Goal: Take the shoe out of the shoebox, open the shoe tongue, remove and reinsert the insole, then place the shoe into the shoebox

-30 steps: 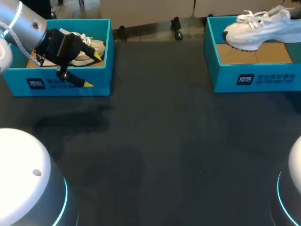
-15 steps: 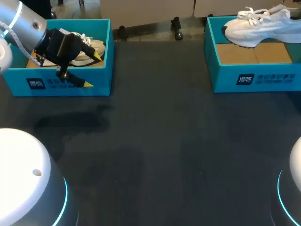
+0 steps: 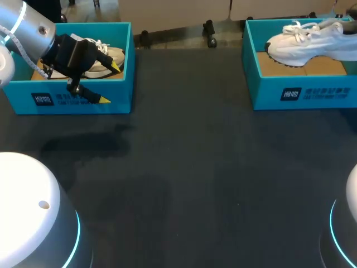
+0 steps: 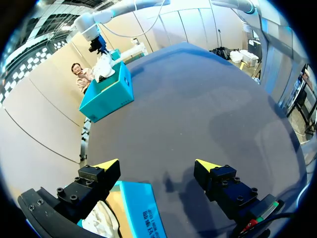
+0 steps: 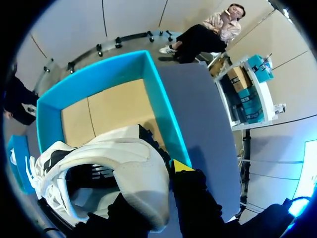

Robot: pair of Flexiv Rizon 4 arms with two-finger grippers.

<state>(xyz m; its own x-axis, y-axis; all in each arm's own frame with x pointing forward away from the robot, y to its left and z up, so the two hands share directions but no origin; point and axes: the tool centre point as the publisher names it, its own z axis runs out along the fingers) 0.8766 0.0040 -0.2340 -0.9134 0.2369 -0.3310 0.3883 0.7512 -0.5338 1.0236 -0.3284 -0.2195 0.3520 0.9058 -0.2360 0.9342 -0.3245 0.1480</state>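
White sneaker (image 3: pixel 309 40) hangs low over the teal right shoebox (image 3: pixel 301 92), long axis across it, toe toward the bench's middle, heel clamped by the right arm's fingers (image 5: pixel 182 166); the left arm's fingers (image 4: pixel 106 165) are spread, empty, straddling the other shoebox (image 4: pixel 141 208) wall

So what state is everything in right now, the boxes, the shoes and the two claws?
Left shoebox: open, no lid, one shoe inside.
Left shoe: lying in its box, not gripped.
Right shoebox: open, no lid, cardboard floor showing.
Right shoe: held at the heel above the right shoebox.
Left gripper: open, astride the left shoebox's front wall.
Right gripper: shut on the right shoe.
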